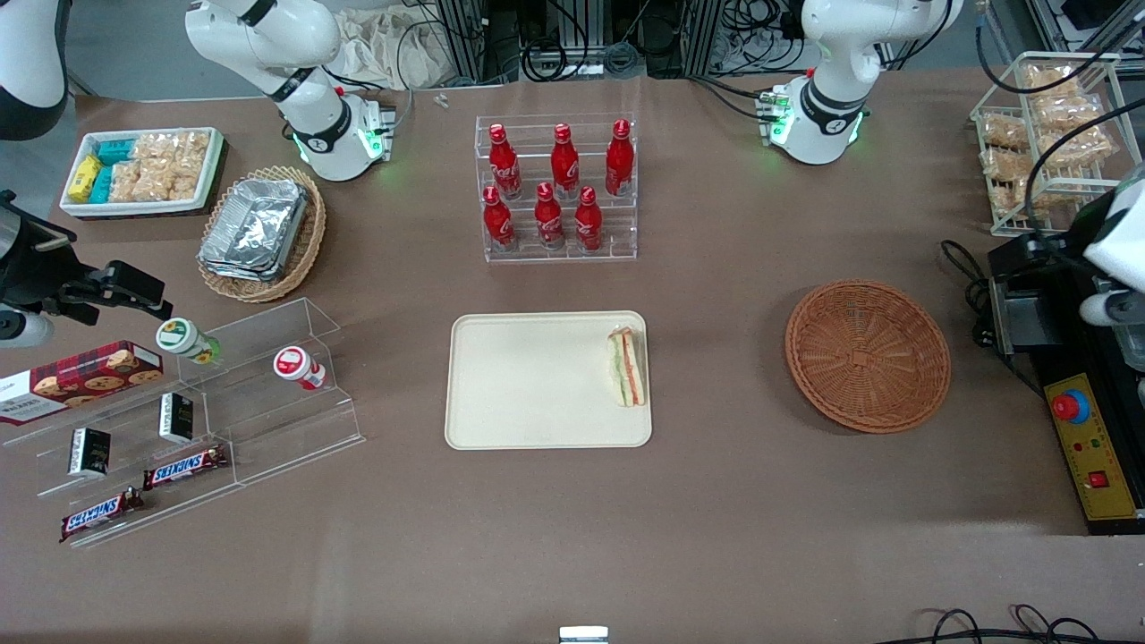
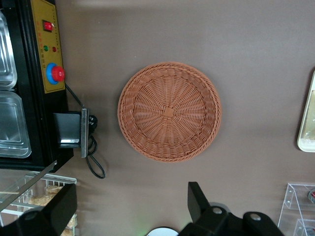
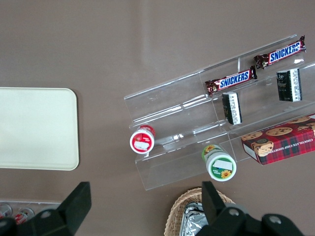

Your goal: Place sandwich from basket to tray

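The sandwich [image 1: 627, 368], a clear-wrapped wedge with orange and green layers, lies on the cream tray [image 1: 528, 385], at the tray's edge nearest the basket. The reddish-brown wicker basket [image 1: 868, 355] is empty, and the left wrist view looks straight down into this same basket [image 2: 169, 111]. My gripper [image 2: 130, 202] hangs high above the table, off the basket's rim toward the working arm's end. It is open, its black fingers [image 2: 197, 199] spread wide with only bare table between them. A strip of the tray [image 2: 307, 123] shows in the wrist view.
A rack of red bottles [image 1: 559, 190] stands farther from the camera than the tray. A black control box with a red button [image 1: 1084, 447] and cables lies beside the basket. A wire rack of snacks [image 1: 1047, 134], acrylic shelves [image 1: 206, 420] and a foil-filled tan basket [image 1: 261, 234] stand around.
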`<state>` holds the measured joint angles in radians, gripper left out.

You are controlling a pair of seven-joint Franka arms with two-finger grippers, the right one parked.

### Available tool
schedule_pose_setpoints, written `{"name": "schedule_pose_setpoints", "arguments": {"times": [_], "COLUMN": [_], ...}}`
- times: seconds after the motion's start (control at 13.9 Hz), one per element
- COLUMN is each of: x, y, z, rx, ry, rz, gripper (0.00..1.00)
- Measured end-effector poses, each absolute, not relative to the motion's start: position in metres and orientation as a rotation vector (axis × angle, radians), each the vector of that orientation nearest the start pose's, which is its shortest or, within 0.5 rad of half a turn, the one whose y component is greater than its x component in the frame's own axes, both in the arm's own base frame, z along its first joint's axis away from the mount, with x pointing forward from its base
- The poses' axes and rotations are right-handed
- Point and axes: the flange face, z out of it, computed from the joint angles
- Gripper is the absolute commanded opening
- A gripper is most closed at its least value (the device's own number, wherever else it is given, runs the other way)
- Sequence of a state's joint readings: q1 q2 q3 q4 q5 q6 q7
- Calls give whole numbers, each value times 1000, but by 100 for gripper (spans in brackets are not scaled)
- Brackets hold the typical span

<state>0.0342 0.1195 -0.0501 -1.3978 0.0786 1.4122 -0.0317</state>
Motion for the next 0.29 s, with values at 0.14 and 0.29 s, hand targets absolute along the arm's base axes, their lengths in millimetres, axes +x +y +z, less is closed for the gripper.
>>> {"name": "schedule_pose_setpoints", "arguments": {"times": [0.14,0.29], "x": [563,554], "y": [7,-2], "z": [633,636], "rx": [-3080,-3080], "ry": [4,33], "rz": [151,151], "gripper": [100,100]}}
